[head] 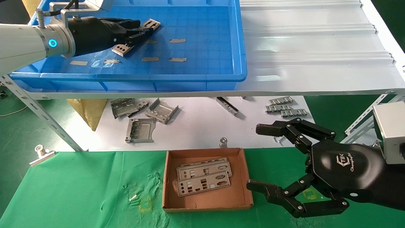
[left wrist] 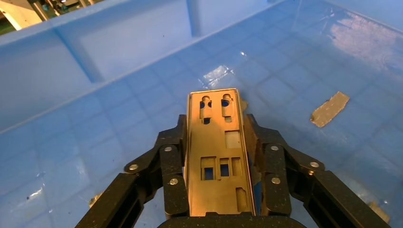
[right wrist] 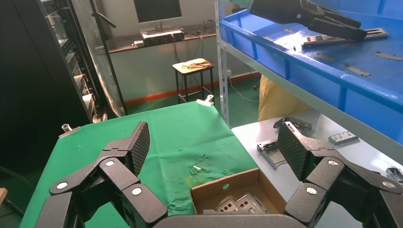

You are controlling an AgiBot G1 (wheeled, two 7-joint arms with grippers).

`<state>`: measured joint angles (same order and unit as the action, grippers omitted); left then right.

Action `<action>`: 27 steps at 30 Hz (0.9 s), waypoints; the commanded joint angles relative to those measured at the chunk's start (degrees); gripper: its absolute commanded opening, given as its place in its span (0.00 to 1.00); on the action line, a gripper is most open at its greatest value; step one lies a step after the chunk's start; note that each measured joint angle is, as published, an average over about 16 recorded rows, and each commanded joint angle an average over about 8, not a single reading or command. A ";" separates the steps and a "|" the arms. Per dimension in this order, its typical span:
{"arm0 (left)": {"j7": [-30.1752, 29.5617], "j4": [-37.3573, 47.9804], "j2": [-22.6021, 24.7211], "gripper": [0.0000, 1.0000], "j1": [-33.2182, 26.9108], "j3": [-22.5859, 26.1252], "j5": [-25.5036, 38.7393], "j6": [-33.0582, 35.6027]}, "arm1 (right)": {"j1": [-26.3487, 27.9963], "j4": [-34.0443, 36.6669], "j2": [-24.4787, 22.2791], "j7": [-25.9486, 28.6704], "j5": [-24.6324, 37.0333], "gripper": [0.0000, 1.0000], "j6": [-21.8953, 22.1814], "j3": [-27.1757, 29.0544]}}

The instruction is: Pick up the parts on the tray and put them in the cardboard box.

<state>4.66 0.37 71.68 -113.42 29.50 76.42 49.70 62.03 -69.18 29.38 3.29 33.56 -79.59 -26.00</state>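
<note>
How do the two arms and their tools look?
The left arm is white with a glowing blue ring and a silver bracket carrying a cable. The left tool and right tool are black, with linked, riveted fingers; the right shell bears a white logo, and its pads are textured.

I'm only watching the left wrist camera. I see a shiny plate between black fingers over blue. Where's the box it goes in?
Observer: The cardboard box sits on the green cloth, below the shelf with the tray.
Operator: Is anything in the box?
Observer: Yes, plates like yours lie flat inside, overlapping.
Operator: What's the other arm doing?
Observer: The right gripper hangs open beside the box, holding nothing.
Operator: Any more plates left in the tray?
Observer: Only the plate in the left gripper; the rest is tape scraps.
</note>
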 commanded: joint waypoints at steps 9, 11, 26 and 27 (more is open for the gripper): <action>0.31 -0.68 -0.33 0.00 -0.39 0.00 0.00 1.04 | 0.00 0.00 0.00 0.00 0.00 1.00 0.00 0.00; 0.52 -0.85 -0.44 0.00 -0.53 -0.04 -0.06 1.41 | 0.00 0.00 0.00 0.00 0.00 1.00 0.00 0.00; 2.63 -2.90 -2.07 0.00 -1.85 -1.09 -1.73 12.28 | 0.00 0.00 0.00 0.00 0.00 1.00 0.00 0.00; 2.92 -3.20 -2.36 0.00 -1.87 -1.17 -1.89 14.41 | 0.00 0.00 0.00 0.00 0.00 1.00 0.00 0.00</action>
<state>7.77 -2.94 69.13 -115.02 28.28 74.37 65.58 62.03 -69.18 29.38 3.29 33.56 -79.59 -26.00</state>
